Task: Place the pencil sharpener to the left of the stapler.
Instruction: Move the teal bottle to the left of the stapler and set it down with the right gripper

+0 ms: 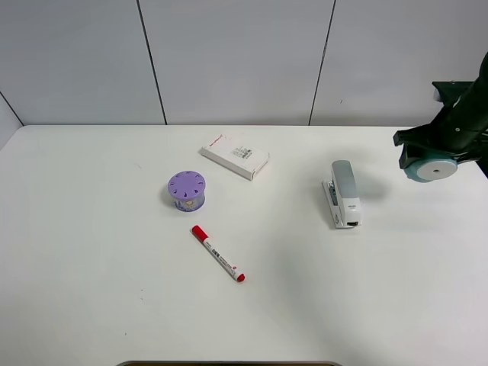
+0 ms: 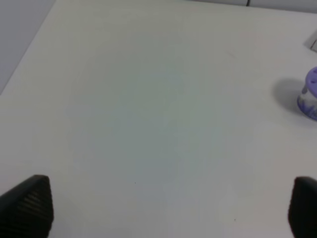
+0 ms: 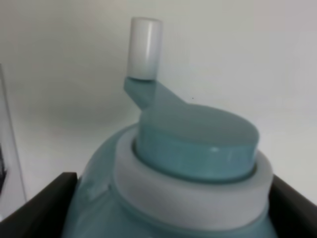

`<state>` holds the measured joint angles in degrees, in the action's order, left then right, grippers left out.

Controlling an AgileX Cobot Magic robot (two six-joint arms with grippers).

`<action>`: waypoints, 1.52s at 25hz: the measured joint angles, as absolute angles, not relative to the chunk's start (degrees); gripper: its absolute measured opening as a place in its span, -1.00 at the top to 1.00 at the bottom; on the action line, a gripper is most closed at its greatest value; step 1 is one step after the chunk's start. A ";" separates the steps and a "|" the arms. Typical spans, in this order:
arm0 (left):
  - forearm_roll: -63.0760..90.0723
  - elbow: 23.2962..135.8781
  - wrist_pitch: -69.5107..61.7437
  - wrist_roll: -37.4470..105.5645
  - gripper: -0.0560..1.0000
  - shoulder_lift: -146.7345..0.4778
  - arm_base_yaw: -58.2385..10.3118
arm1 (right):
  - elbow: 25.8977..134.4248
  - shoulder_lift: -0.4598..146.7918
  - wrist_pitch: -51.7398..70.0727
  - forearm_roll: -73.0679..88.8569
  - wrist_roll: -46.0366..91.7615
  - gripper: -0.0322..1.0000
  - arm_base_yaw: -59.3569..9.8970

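Observation:
The teal pencil sharpener (image 1: 431, 168) with its white round face hangs above the table at the far right, held by my right gripper (image 1: 435, 152). In the right wrist view the sharpener (image 3: 193, 163) fills the frame between the dark fingers (image 3: 44, 203), its crank handle (image 3: 144, 47) sticking up. The silver-grey and white stapler (image 1: 344, 194) lies on the table to the left of the sharpener, apart from it. My left gripper (image 2: 168, 208) is open over bare table, with only its fingertips (image 2: 29, 203) showing; it is out of the exterior view.
A purple round holed container (image 1: 187, 190) stands left of centre, also at the edge of the left wrist view (image 2: 309, 96). A flat white box (image 1: 235, 155) lies behind it. A red and white marker (image 1: 218, 254) lies in front. The white table (image 1: 91, 305) meets the grey wall behind.

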<state>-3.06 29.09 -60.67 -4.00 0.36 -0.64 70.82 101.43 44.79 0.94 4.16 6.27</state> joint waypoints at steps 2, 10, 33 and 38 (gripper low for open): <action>-3.06 29.09 -60.67 -4.00 -0.91 0.36 -0.64 | 70.82 99.49 45.53 1.69 4.16 -0.38 6.27; -3.06 29.09 -60.67 -4.00 -0.91 0.36 -0.64 | 71.62 96.30 46.90 5.60 2.93 -0.38 1.16; -3.06 29.09 -60.67 -4.00 -0.91 0.36 -0.64 | 91.25 108.13 53.60 7.20 -11.62 -0.38 -20.74; -3.06 29.09 -60.67 -4.00 -0.91 0.36 -0.64 | 92.80 111.81 53.55 7.26 -14.08 -0.38 -23.80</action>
<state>-3.06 29.09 -60.67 -4.00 0.36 -0.64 92.80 111.81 53.55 7.26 -14.08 -23.80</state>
